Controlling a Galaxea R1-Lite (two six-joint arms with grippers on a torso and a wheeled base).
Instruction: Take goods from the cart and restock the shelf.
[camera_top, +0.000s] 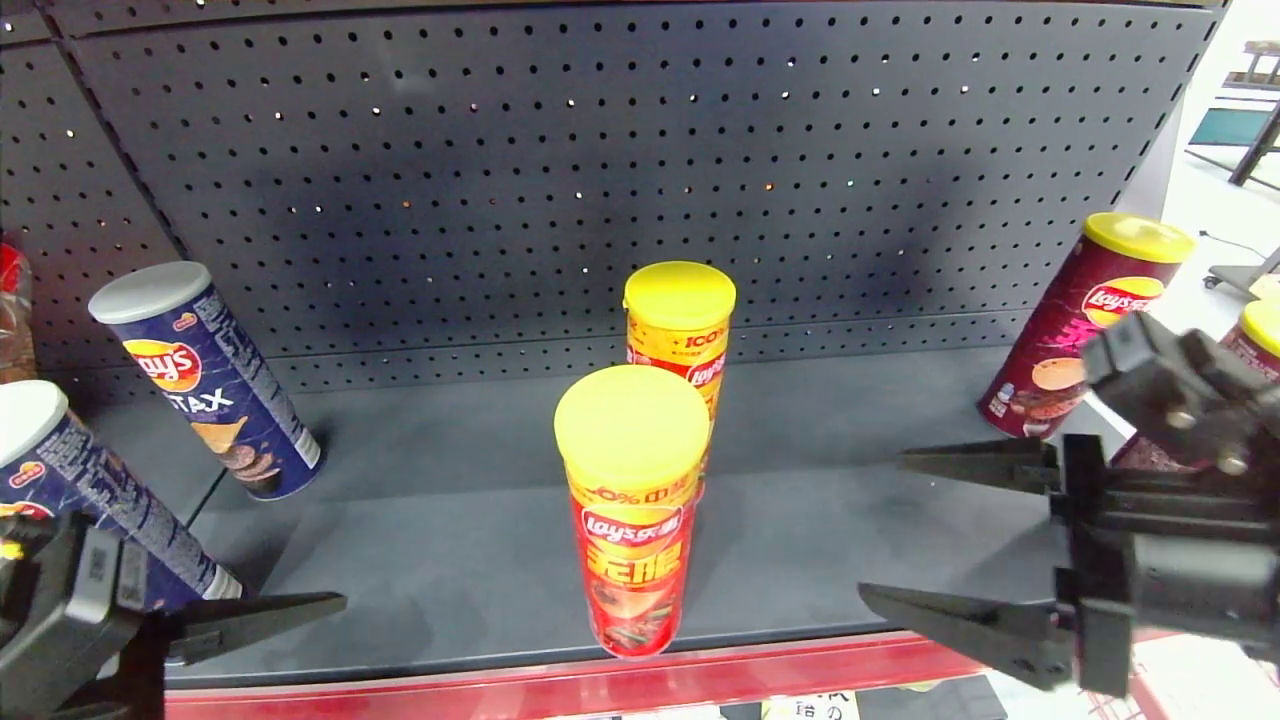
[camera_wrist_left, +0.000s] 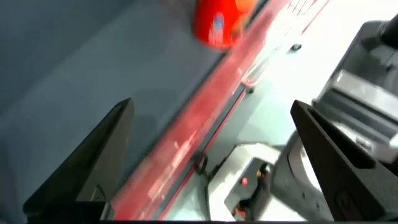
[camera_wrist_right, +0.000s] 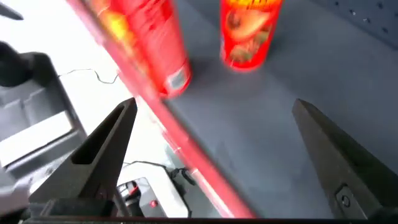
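Observation:
A red chip can (camera_top: 630, 520) with a yellow lid stands near the front of the grey shelf (camera_top: 800, 540). A second red can (camera_top: 680, 335) stands right behind it. My right gripper (camera_top: 882, 527) hangs open and empty to the right of the front can, level with the shelf's front edge. In the right wrist view, the right gripper (camera_wrist_right: 214, 106) frames the shelf floor, with both cans (camera_wrist_right: 155, 43) (camera_wrist_right: 249, 31) beyond. My left gripper (camera_wrist_left: 208, 118) is open and empty at the lower left, over the red shelf edge (camera_wrist_left: 186, 137). One of its fingers (camera_top: 260, 612) points toward the front can.
Two blue chip cans (camera_top: 215, 380) (camera_top: 80, 490) stand at the shelf's left. Two maroon cans (camera_top: 1085, 320) (camera_top: 1255, 345) stand at its right, behind my right arm. A perforated back panel (camera_top: 600, 150) closes the rear. A red rail (camera_top: 560, 685) runs along the front.

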